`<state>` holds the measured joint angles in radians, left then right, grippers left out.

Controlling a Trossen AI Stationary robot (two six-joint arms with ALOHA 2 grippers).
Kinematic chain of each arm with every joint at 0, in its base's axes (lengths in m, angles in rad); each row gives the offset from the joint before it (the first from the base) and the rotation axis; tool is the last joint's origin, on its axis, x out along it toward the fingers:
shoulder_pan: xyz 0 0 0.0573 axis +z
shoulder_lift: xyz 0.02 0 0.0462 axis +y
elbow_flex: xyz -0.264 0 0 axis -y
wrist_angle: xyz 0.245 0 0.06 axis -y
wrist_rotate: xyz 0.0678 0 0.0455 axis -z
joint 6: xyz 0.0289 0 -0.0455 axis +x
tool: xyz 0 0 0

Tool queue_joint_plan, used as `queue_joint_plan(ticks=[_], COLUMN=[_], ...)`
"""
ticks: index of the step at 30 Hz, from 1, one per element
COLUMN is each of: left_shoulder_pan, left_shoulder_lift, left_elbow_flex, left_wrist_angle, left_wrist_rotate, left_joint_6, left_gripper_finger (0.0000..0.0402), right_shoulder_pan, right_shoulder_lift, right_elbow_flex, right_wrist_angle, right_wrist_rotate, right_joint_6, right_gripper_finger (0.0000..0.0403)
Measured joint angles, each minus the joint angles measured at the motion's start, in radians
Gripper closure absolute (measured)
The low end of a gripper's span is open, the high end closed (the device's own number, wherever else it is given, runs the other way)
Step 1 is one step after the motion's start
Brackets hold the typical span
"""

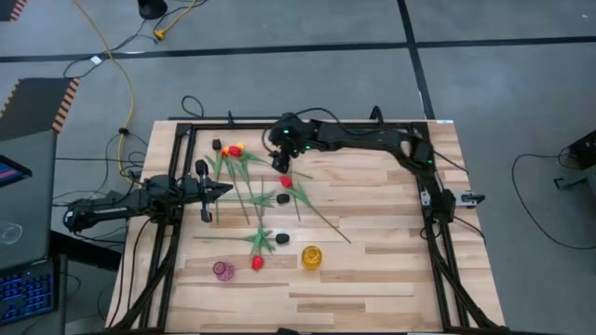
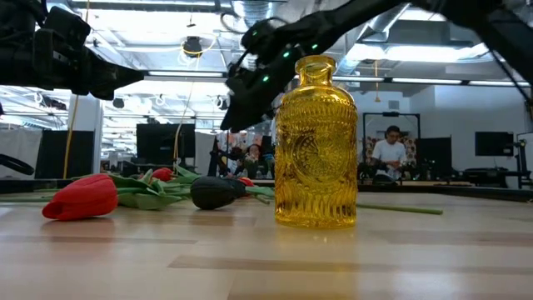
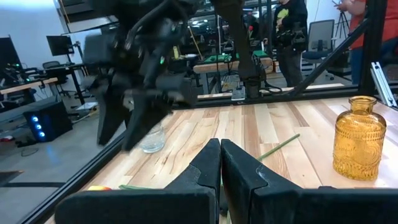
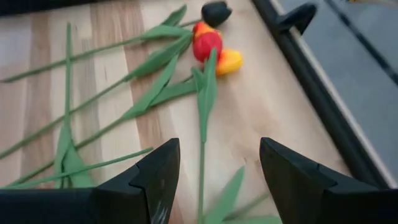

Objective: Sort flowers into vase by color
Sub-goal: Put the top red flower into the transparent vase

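High view: the flowers (image 1: 256, 191) are being left strewn across the table centre; nothing is being held in the yellow vase (image 1: 311, 257) at 6 o'clock or the pink vase (image 1: 223, 271) at 7 o'clock. Sorting is judged barely begun.

Low view: a red tulip (image 2: 82, 198) and a black tulip (image 2: 213, 192) are lying flat at 9 o'clock of the yellow vase.

Left wrist view: the left gripper (image 3: 220, 163) is being kept closed, empty.

Right wrist view: the right gripper (image 4: 219, 169) is being held part open over a green stem (image 4: 201, 180), red and yellow heads (image 4: 214, 48) at 12 o'clock.

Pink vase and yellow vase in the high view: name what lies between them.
A red tulip head lies between the pink vase and the yellow vase, nearer the pink one; bare wood fills the rest, seen from above.
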<state>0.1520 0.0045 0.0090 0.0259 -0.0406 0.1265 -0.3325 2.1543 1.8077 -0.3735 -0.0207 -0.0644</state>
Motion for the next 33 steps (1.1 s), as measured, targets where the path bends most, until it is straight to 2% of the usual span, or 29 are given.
queue_joint_plan(ticks=[6,14,16,28,33], left_shoulder_pan=[0.0,0.0,0.0,0.0,0.0], left_shoulder_lift=[0.0,0.0,0.0,0.0,0.0], left_elbow_flex=[0.0,0.0,0.0,0.0,0.0], left_wrist_angle=[0.0,0.0,0.0,0.0,0.0], left_wrist_rotate=[0.0,0.002,0.003,0.004,0.004], left_joint_6=[0.0,0.0,0.0,0.0,-0.018], left_gripper_finger=[0.0401,0.0401,0.0401,0.0401,0.0401], right_shoulder_pan=[0.006,0.013,0.017,0.017,0.01], right_shoulder_lift=[0.141,0.26,0.272,0.274,0.272], right_elbow_flex=[0.137,0.257,0.277,0.288,0.326], right_wrist_angle=[-0.064,-0.075,-0.091,-0.15,-0.279], right_wrist_rotate=[-0.042,-0.047,-0.021,-0.02,-0.022], right_joint_6=[-0.025,-0.06,-0.092,-0.121,-0.12], right_gripper_finger=[0.0154,0.0154,0.0154,0.0154,0.0154])
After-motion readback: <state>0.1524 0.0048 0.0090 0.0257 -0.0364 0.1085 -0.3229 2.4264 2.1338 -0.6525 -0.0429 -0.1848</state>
